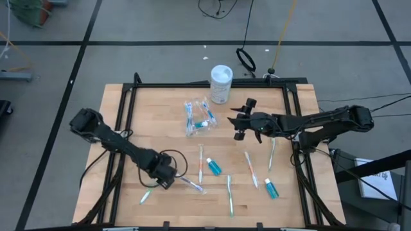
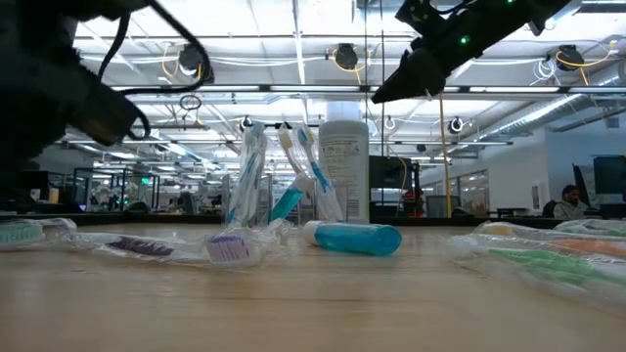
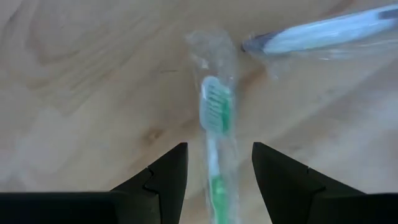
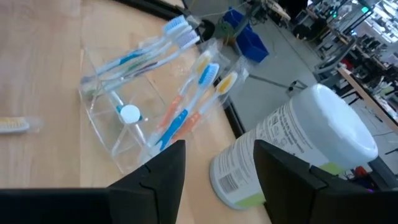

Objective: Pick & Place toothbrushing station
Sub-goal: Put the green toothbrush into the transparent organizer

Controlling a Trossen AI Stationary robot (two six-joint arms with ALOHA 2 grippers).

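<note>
The left gripper (image 1: 156, 187) hangs low over the tabletop (image 1: 128, 128) at about seven o'clock, its fingers (image 3: 163, 177) apart and straddling a green toothbrush (image 3: 216, 124) that lies flat in a clear wrapper. A purple-handled toothbrush (image 3: 323, 34) lies just beyond it, close enough to be nudged.

The brush looks light and stiff, but its crinkly film is likely slippery and may slide or twist between the fingers. The handle, mid-length, seems the best place to close on; the bristle end would tip and swing.

The clear cup (image 1: 198, 119) sits at about twelve o'clock of the tabletop's middle, already holding several brushes (image 4: 180, 118) and a toothpaste tube (image 4: 129, 114). It appears thin-walled and light, so a careless drop could shove or topple it. The right gripper (image 1: 241, 120) hovers beside it at two o'clock, fingers (image 4: 155, 174) spread and holding nothing, with the white container (image 1: 221, 82) just past the cup.

More brushes and two blue tubes (image 1: 213, 167) lie scattered between five and six o'clock.
</note>
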